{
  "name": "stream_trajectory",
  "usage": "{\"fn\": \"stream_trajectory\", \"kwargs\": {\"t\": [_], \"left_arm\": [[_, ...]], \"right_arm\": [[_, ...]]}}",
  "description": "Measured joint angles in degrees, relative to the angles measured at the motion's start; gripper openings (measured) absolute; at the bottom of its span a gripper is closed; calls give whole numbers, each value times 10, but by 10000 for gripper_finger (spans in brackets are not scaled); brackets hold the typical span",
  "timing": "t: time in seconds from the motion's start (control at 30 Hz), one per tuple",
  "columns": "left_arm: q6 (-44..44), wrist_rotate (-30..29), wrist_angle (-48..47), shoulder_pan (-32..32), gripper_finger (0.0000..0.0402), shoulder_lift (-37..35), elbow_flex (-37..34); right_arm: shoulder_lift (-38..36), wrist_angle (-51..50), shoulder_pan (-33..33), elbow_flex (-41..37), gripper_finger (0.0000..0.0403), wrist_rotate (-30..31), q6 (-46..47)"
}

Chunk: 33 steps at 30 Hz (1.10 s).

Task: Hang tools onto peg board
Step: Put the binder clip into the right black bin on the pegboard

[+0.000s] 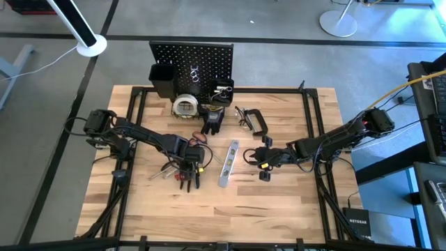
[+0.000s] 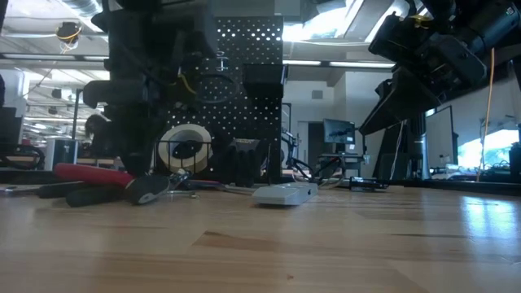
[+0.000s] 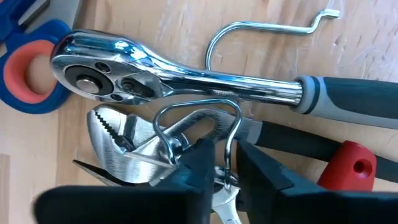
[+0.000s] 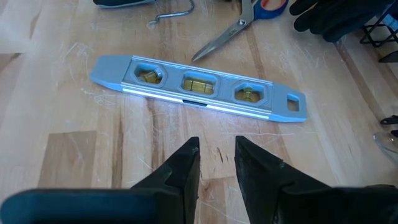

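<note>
In the left wrist view a chrome ratchet [image 3: 93, 68] with a grey-black handle lies beside red-and-black pliers [image 3: 118, 143]. A bent wire hook [image 3: 193, 109] lies on the pliers. My left gripper [image 3: 225, 165] points down over this pile [image 1: 187, 171] and is closing on the hook. Blue-and-orange scissors [image 3: 28, 74] lie beside the ratchet. The silver level [image 4: 199, 84] lies flat at mid-table [image 1: 228, 164]. My right gripper [image 4: 217, 162] hovers open just short of it [image 1: 263, 162], with nothing between its fingers. The peg board [image 1: 191, 56] stands at the far edge. My left gripper has one upright leg of the wire hook [image 3: 231, 146] between its two fingers, coming from above and pointing down. The fingers [image 3: 202, 165] stand close on either side of the thin wire. The hook's bent loop rests on the pliers' joint.
A pale tape roll [image 1: 185, 106] and black gloves [image 1: 212, 120] lie at the peg board's foot, with a black C-clamp [image 1: 256, 120] to their right. A second wire hook [image 3: 267, 28] lies beyond the ratchet. Bare wood spreads along the table's near side [image 1: 230, 216].
</note>
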Motion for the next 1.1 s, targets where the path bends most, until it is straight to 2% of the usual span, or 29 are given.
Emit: {"fn": "stream_trajectory", "kwargs": {"t": [0.17, 0.37, 0.83, 0.97, 1.1], "left_arm": [[0, 0, 0, 0, 6, 0, 0], [1, 6, -11, -1, 5, 1, 15], [25, 3, -117, -2, 5, 2, 129], [49, -6, -120, -1, 2, -10, 160], [76, -43, -117, 4, 4, -34, 184]], "right_arm": [[0, 0, 0, 0, 101, 0, 0], [0, 0, 0, 0, 101, 0, 0], [0, 0, 0, 0, 101, 0, 0], [0, 0, 0, 0, 101, 0, 0], [0, -1, 0, 0, 101, 0, 0]]}}
